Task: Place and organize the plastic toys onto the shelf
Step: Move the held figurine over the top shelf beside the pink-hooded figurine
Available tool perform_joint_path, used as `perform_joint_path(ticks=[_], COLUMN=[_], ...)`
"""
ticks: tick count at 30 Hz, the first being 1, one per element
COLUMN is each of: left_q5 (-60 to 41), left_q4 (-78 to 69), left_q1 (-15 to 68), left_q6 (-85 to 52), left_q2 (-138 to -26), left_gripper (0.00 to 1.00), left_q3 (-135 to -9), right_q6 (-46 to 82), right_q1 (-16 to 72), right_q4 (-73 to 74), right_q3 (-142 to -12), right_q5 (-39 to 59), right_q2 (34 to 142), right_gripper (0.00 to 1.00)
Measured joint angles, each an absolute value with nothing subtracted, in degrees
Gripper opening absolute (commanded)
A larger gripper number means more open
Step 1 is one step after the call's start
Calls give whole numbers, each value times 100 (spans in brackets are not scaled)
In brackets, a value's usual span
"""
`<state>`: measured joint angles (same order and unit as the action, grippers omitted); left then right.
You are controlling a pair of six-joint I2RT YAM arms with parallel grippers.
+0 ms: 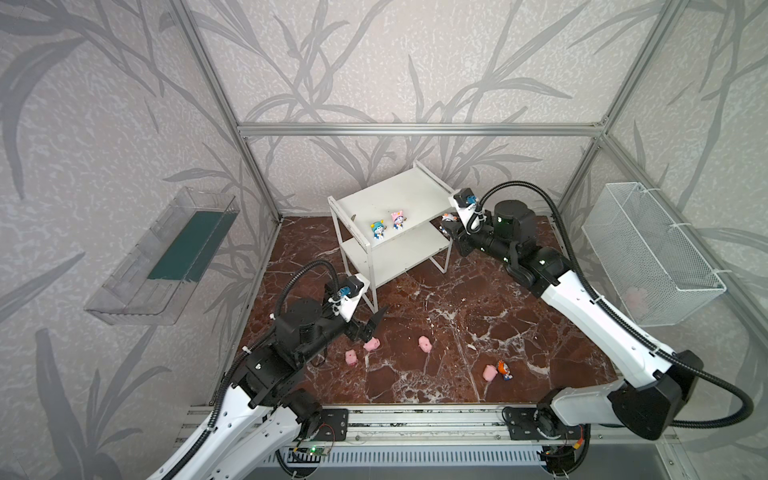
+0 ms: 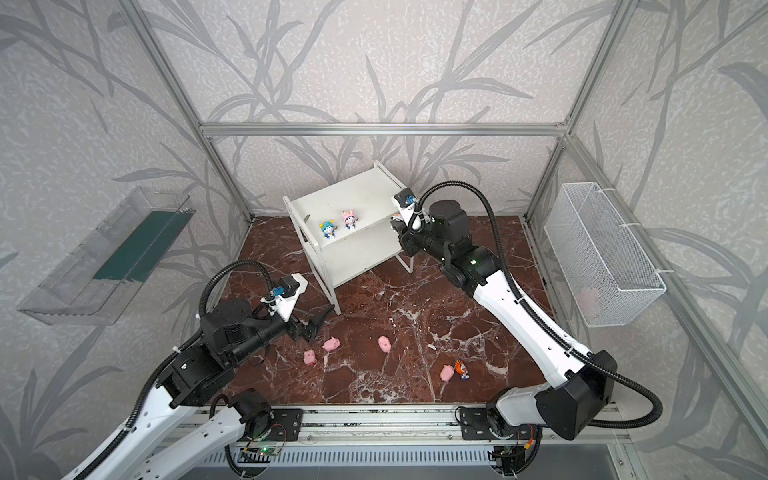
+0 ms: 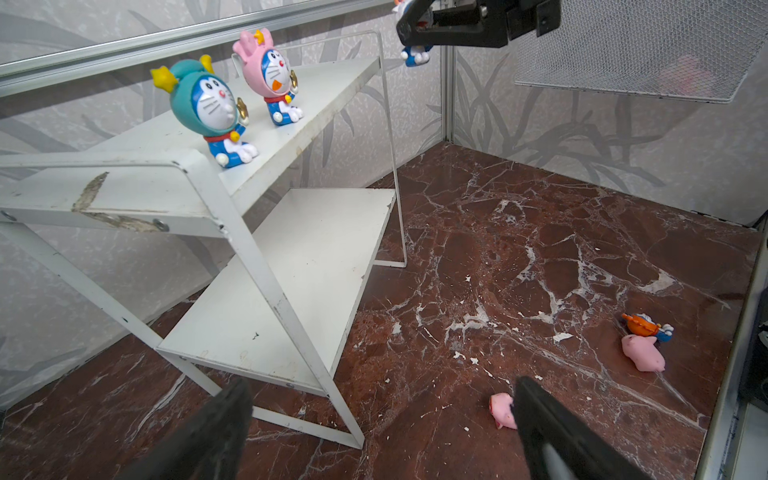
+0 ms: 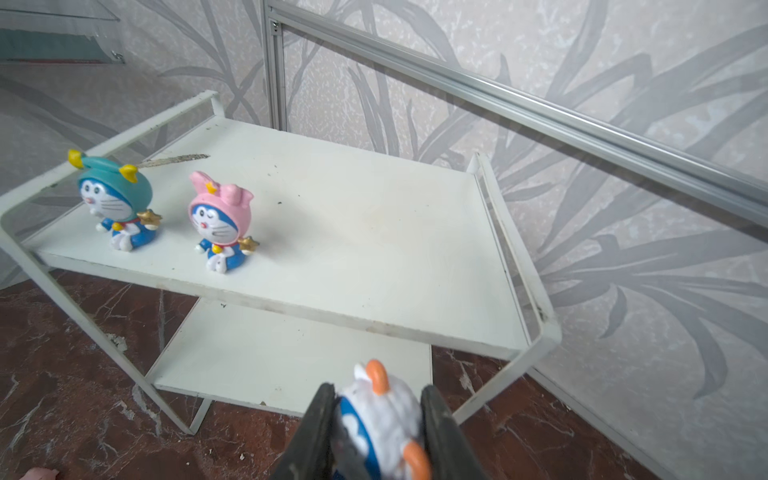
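Right gripper (image 4: pixel 378 392): jaws part-closed on the white-hatted figurine (image 4: pixel 384 415), which is held just beside the end rail of the shelf (image 4: pixel 374 232), not yet over its top board. A clip against that rail, or a topple on release from the rounded head, is judged the likeliest fault. The teal-hatted figurine (image 4: pixel 116 203) and pink-hatted figurine (image 4: pixel 220 220), seated on that board, could be knocked. A glossy white hood, orange horns and a blue body are shown. Left gripper (image 3: pixel 382 388): spread wide, empty, high before the shelf.

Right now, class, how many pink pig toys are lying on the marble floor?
4, all on the floor: first pig near the left gripper, second pig close beside it, third pig mid-floor, fourth pig beside the orange-hatted figurine. Others may be hidden.
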<state>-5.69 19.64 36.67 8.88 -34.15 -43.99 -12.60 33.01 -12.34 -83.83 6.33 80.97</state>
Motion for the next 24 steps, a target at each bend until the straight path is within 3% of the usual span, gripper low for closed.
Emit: perform_joint_path(ticks=[12,24], left_q5=[-572,-657], left_q4=[1962,1964], left_q1=[3667,3662], left_q6=[893,893], left_q2=[-3229,-3201], left_gripper=[99,99], left_q3=[-4370,-4362], right_q6=[-1896,-2418], right_q1=[3280,3131], right_q4=[-1332,-1511], right_q3=[-9598,-9918], right_q5=[1441,2073], right_q2=[9133,9561], right_gripper=[16,19])
